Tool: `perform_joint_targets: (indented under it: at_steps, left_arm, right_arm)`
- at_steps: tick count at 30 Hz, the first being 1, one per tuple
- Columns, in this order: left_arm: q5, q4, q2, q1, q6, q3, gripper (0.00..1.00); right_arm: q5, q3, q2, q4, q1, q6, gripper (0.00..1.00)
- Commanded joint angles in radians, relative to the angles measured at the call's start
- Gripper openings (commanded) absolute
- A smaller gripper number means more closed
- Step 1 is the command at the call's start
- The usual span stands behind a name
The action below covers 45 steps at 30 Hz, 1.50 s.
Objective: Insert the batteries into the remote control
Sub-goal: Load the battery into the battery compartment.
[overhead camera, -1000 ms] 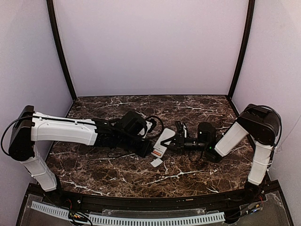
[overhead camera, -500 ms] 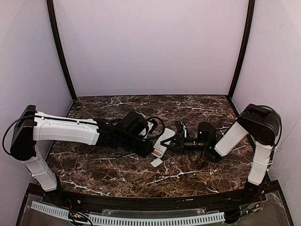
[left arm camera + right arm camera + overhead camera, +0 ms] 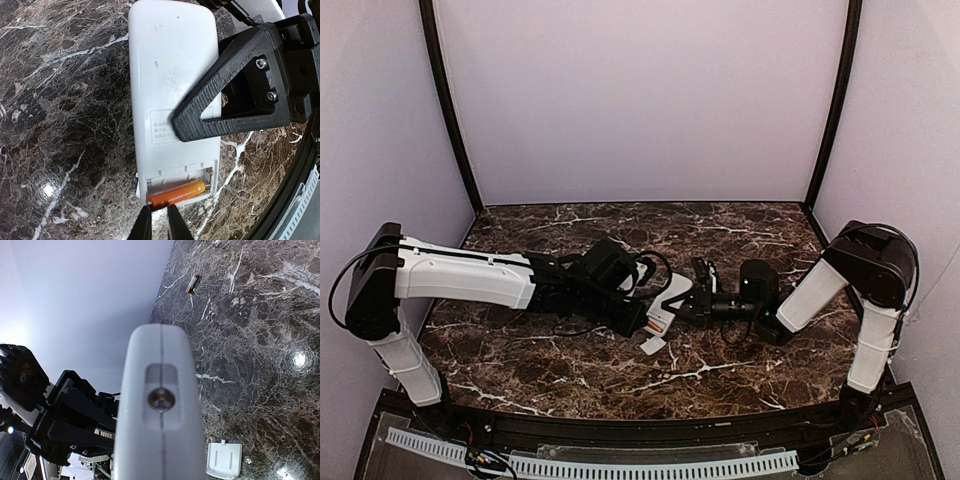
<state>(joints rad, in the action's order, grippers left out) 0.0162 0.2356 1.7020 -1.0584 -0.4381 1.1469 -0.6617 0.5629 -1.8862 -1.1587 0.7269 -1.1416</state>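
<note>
The remote control (image 3: 170, 75) lies back up with its end compartment uncovered; in the top view the remote control (image 3: 672, 292) is at the table's middle. One orange battery (image 3: 177, 194) sits slanted in the compartment, its left end sticking out over the edge. My left gripper (image 3: 158, 212) is slightly open at that end. A ribbed black finger (image 3: 225, 100) of my right gripper (image 3: 685, 298) presses on the remote, and that gripper is shut on it. The right wrist view shows the remote (image 3: 160, 405) end-on, and a second battery (image 3: 192, 283) far off by the wall.
The small white battery cover (image 3: 224, 460) lies flat on the dark marble, just in front of the remote; it shows as a white square (image 3: 652, 345) in the top view. The left arm's black wrist (image 3: 60, 425) crowds the remote's left side.
The left arm has edged right, closer to the remote's open end, and its jaws have narrowed a little. The right arm and the remote have stayed put.
</note>
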Motion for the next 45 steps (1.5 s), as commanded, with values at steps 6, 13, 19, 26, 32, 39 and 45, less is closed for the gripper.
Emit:
perform_joint_targets:
  at_steps: [6, 13, 19, 26, 32, 39, 45]
  left_arm:
    - [0.038, 0.074, -0.027, -0.003, 0.043, 0.042, 0.21]
    - [0.062, 0.093, -0.034, -0.004, 0.076, 0.062, 0.25]
    - [0.046, 0.082, -0.029, -0.003, 0.081, 0.066, 0.22]
    - [0.033, 0.076, -0.018, -0.003, 0.082, 0.065, 0.15]
    - [0.022, 0.076, -0.014, -0.003, 0.078, 0.062, 0.12]
    - [0.006, 0.078, -0.011, -0.004, 0.074, 0.046, 0.10]
    - [-0.013, 0.063, -0.008, -0.003, 0.066, 0.033, 0.09]
  right_arm:
    - [-0.019, 0.022, 0.021, -0.055, 0.014, 0.008, 0.00]
    - [-0.020, 0.023, 0.018, -0.050, 0.014, 0.009, 0.00]
    - [-0.022, 0.028, 0.014, -0.050, 0.013, 0.008, 0.00]
    - [-0.024, 0.029, 0.011, -0.053, 0.014, 0.005, 0.00]
    - [-0.026, 0.029, 0.010, -0.056, 0.013, 0.003, 0.00]
    - [-0.025, 0.019, 0.013, -0.078, 0.012, 0.000, 0.00]
    - [-0.035, 0.018, 0.009, -0.102, 0.011, 0.000, 0.00]
